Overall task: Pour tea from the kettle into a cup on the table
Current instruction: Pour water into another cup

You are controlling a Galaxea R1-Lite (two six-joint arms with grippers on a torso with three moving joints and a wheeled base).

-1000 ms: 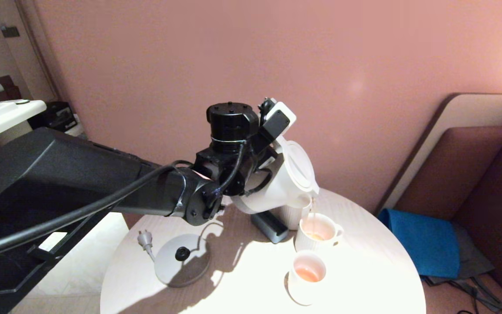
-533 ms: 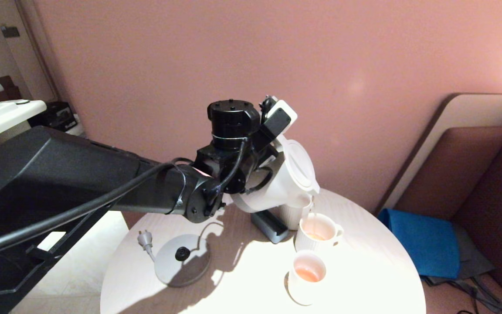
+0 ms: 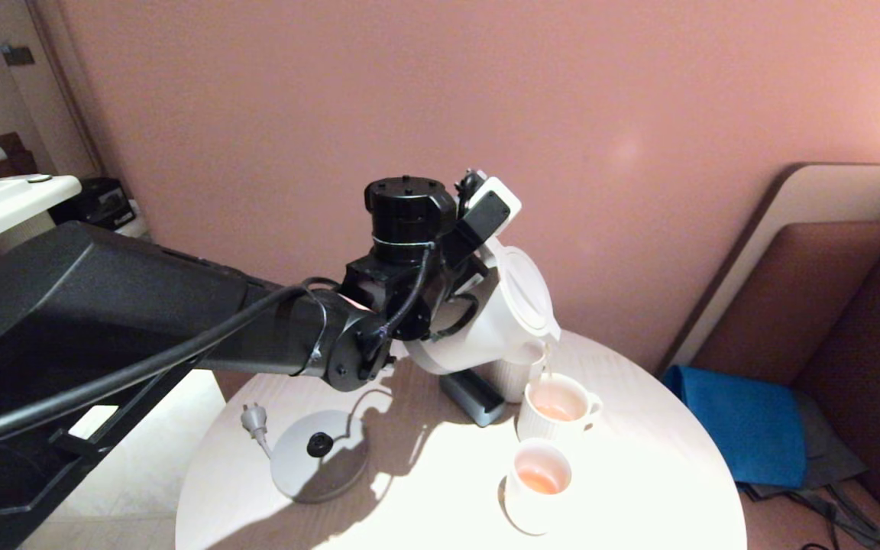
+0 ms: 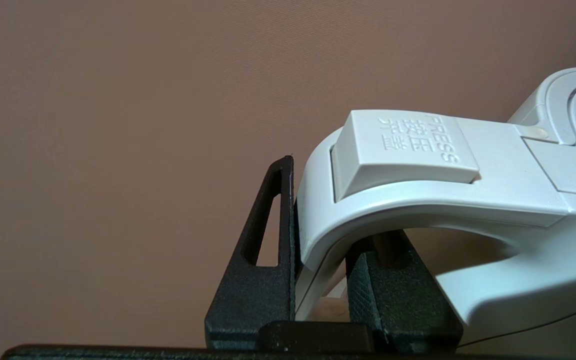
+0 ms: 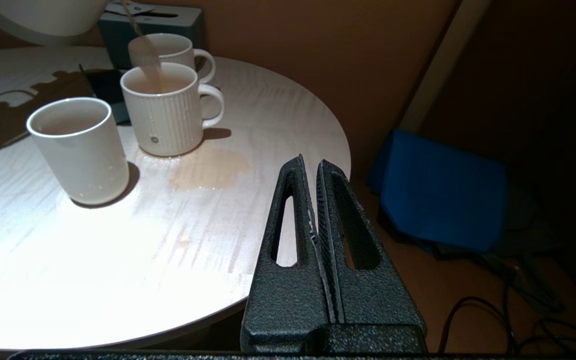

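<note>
1. The left gripper (image 4: pixel 318 280) was squeezed tight on the handle of the kettle (image 3: pixel 497 317), the best spot to hold it.
2. The kettle looked heavy and hard, tipped over a cup (image 3: pixel 558 409) below.
3. Tea (image 5: pixel 144 60) ran down.
4. The table (image 5: pixel 133 235) had a wet spill.
5. The right gripper (image 5: pixel 315 200) was closed and empty, off the table edge.

white kettle (image 3: pixel 501 321), pale orange-pink tea (image 3: pixel 554 410), ribbed white cup (image 3: pixel 558 409), whitish wood-grain table (image 3: pixel 638 473), blue cloth (image 3: pixel 745 424)
</note>
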